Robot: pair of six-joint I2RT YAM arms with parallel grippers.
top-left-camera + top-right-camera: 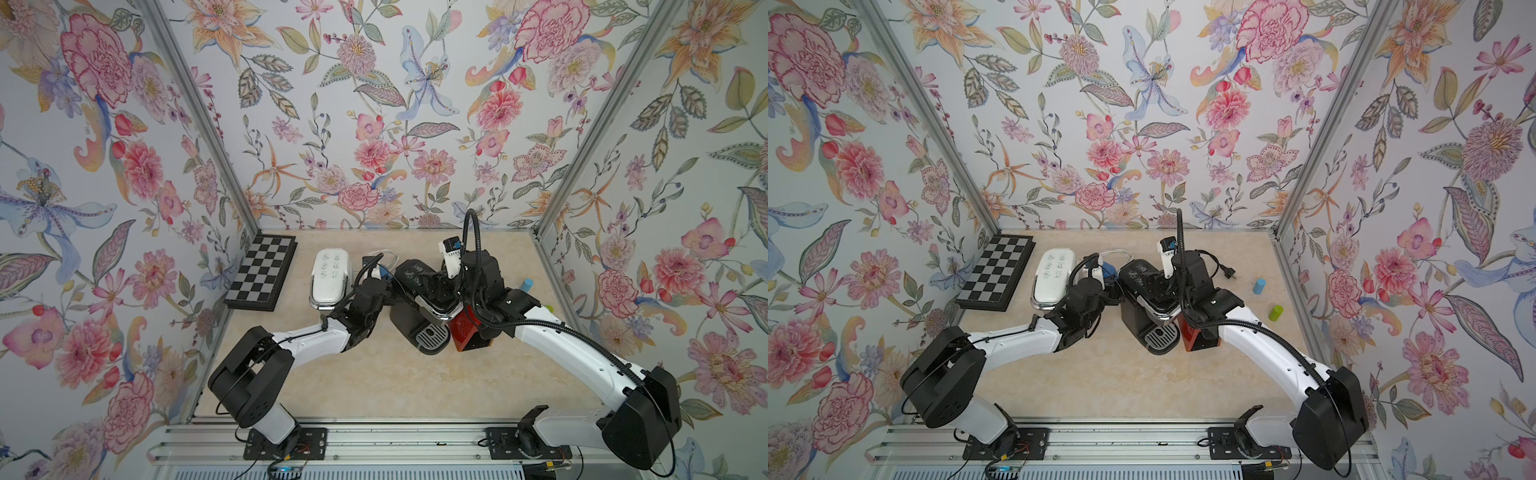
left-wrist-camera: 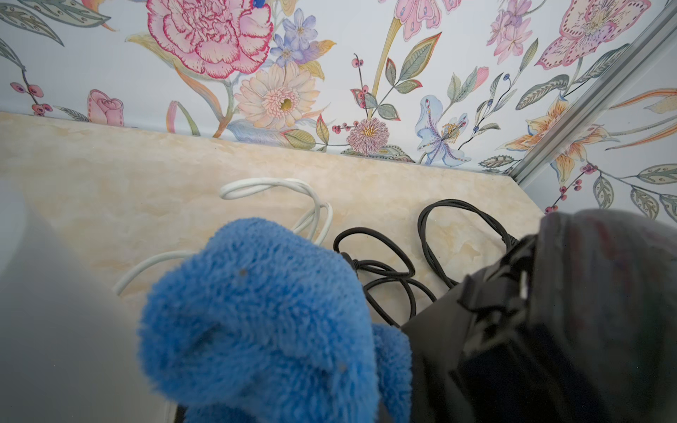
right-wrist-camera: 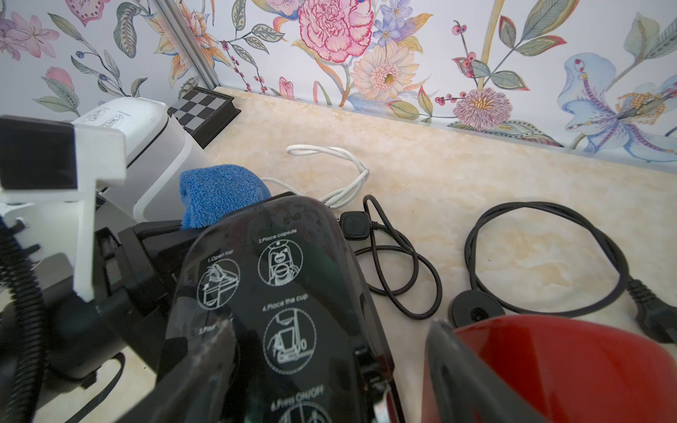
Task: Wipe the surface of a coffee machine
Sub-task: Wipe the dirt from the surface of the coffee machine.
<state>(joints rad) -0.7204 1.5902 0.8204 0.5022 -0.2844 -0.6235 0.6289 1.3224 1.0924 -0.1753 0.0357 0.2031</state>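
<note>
A folded chessboard point(image 1: 262, 272) lies flat by the left wall of the marble-patterned tabletop point(image 1: 374, 374). Beside it stands a white coffee machine point(image 1: 330, 276). The left gripper point(image 1: 1102, 272) is clenched on a blue cloth point(image 2: 263, 311), which hangs in the gap between the white machine and the black coffee machine point(image 3: 278, 285), just beside the black one's rear left side; contact cannot be made out. The black machine stands mid-table in both top views. The right gripper point(image 3: 328, 326) reaches over its printed top, fingers point(image 3: 461, 366) spread wide to either side; whether they press on it cannot be told. A red appliance point(image 3: 568, 359) sits close on the right. White point(image 2: 278, 186) and black point(image 3: 549, 256) cords lie behind. A blue cylinder point(image 1: 1259, 286) and a green cylinder point(image 1: 1275, 312) stand near the right wall.
</note>
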